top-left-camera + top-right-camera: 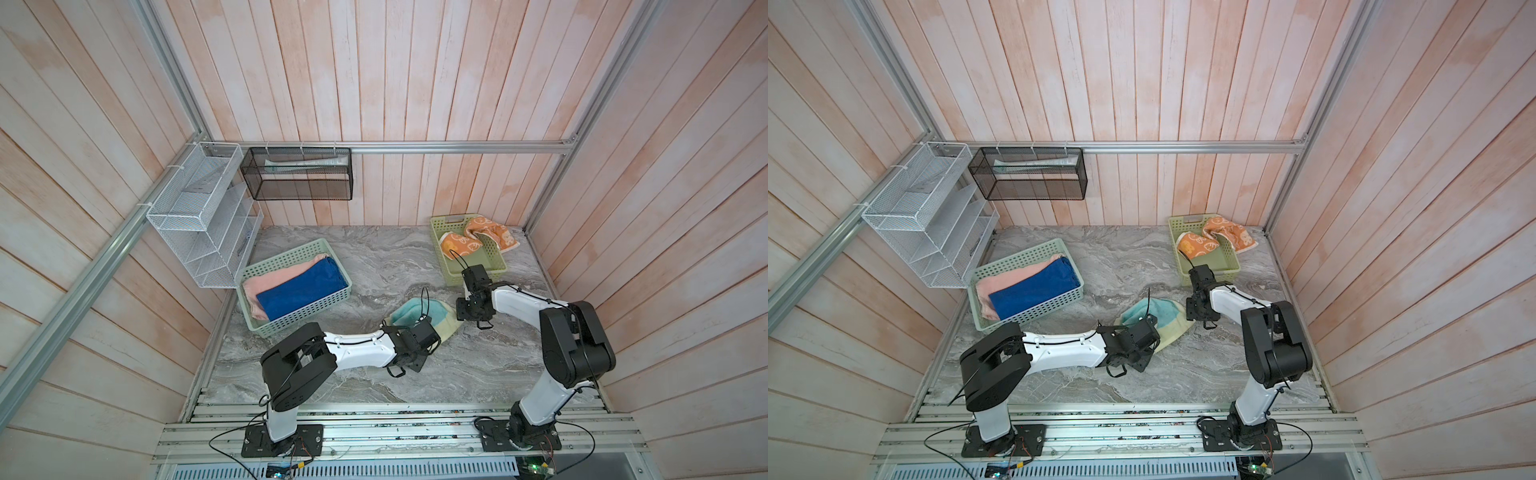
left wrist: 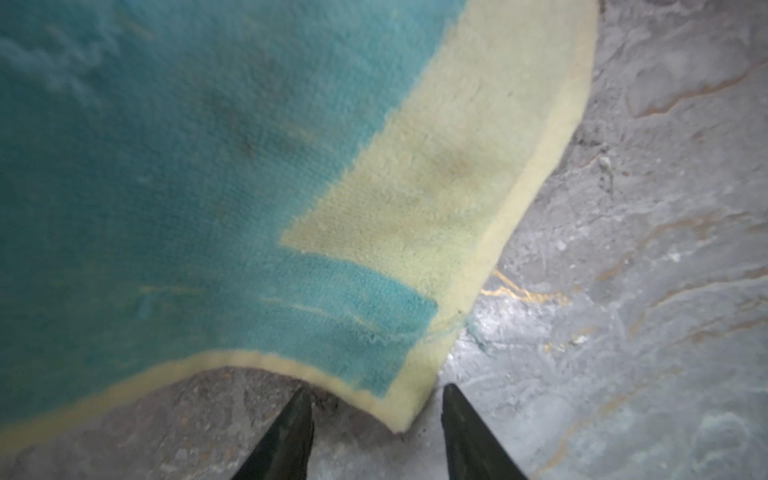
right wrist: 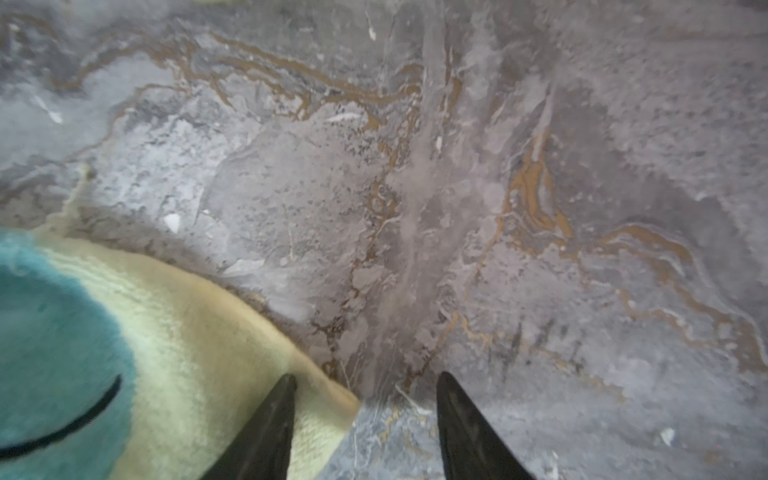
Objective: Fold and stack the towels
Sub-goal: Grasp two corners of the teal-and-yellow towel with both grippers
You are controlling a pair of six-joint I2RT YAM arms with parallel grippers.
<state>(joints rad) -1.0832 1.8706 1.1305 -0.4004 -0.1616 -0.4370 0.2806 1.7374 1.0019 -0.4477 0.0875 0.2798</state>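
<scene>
Plainly found the left end effector [image 2: 377, 390] parted moderately, gripping nothing, a loose corner of the whale towel [image 2: 208, 166] lying between its fingers [image 2: 286, 436]. Found the right end effector [image 3: 366, 376] likewise parted and empty, one finger over that towel's yellow border. Saw the towel rumpled on the counter [image 2: 623, 291], pale yellow and teal, between both end effectors. Noted pink towel [image 1: 270, 278] and blue towel [image 1: 301, 291] folded in the mint basket [image 1: 291, 252].
</scene>
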